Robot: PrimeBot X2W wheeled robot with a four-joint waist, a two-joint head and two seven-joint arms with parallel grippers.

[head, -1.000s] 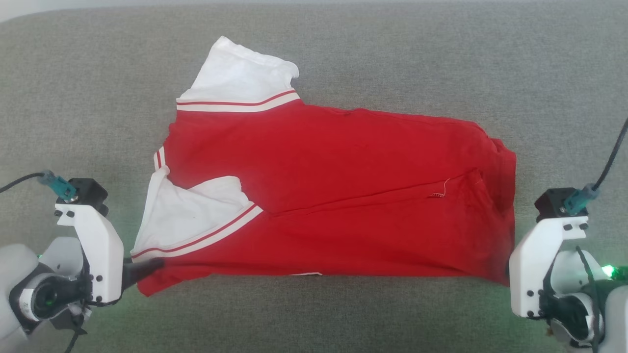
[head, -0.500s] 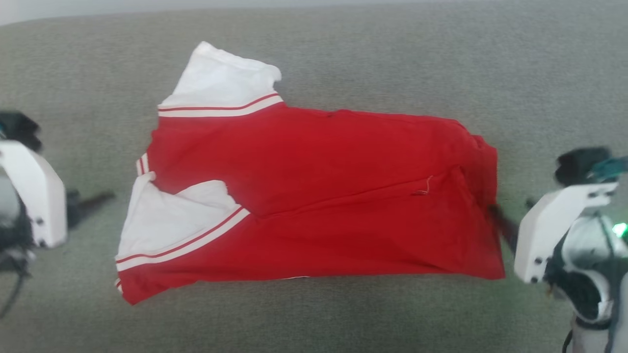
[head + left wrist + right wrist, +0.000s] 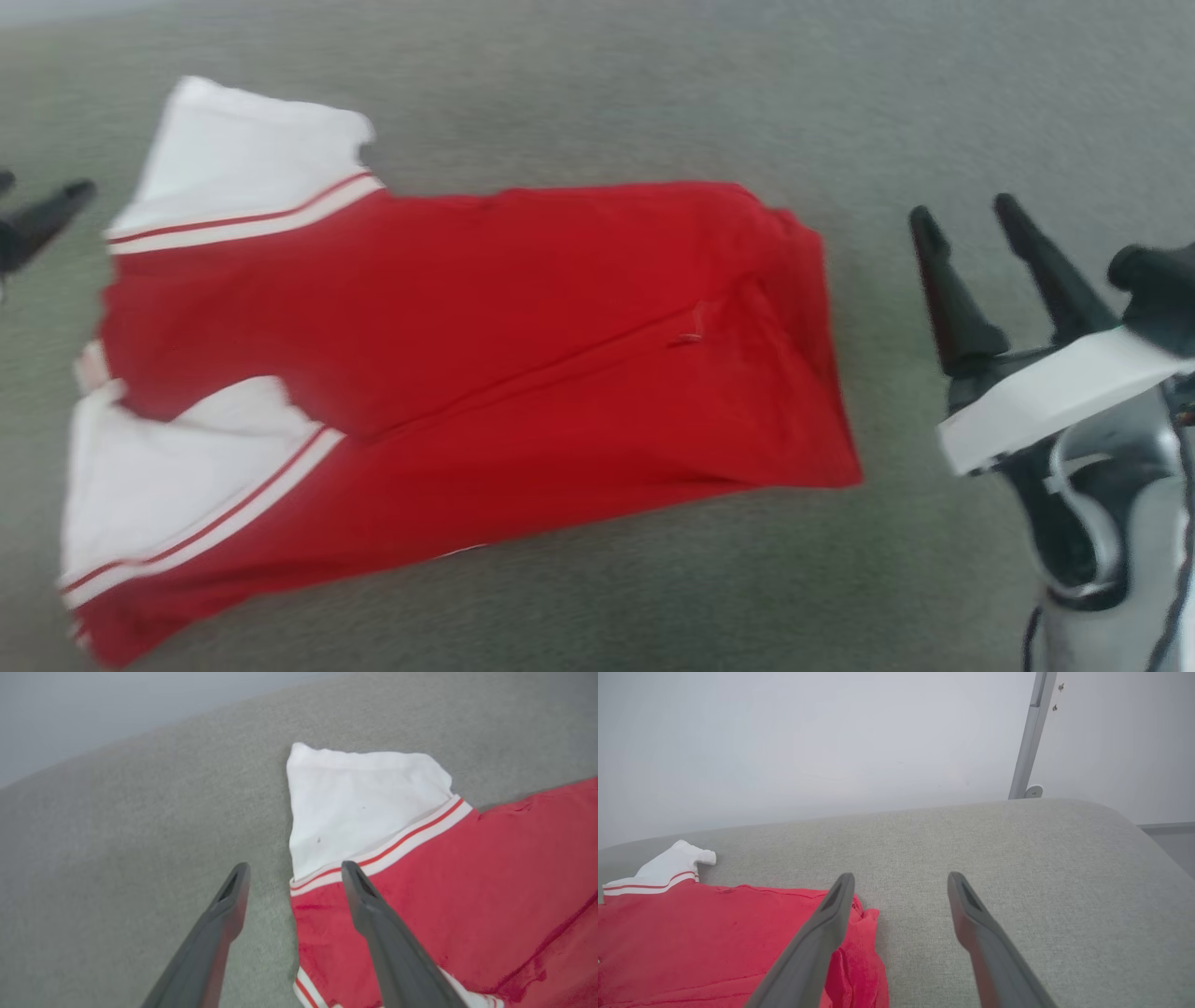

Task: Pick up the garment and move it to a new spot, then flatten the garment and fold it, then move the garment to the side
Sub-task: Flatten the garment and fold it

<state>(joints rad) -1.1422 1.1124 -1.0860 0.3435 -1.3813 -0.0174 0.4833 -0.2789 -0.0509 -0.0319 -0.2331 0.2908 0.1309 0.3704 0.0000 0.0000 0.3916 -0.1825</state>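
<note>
The left gripper [image 3: 294, 868] and right gripper [image 3: 963, 210] have just let go, both wide open and empty, leaving the garment [image 3: 467, 373] folded on the surface [image 3: 934, 579], left of centre, probably ready to move aside.

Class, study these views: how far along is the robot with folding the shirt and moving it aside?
Done: the garment lies flat on the grey cushion, folded over lengthwise, one sleeve on top. In hand: nothing; the left gripper and right gripper are open and empty. Left: probably another fold, then moving it to the side.
</note>
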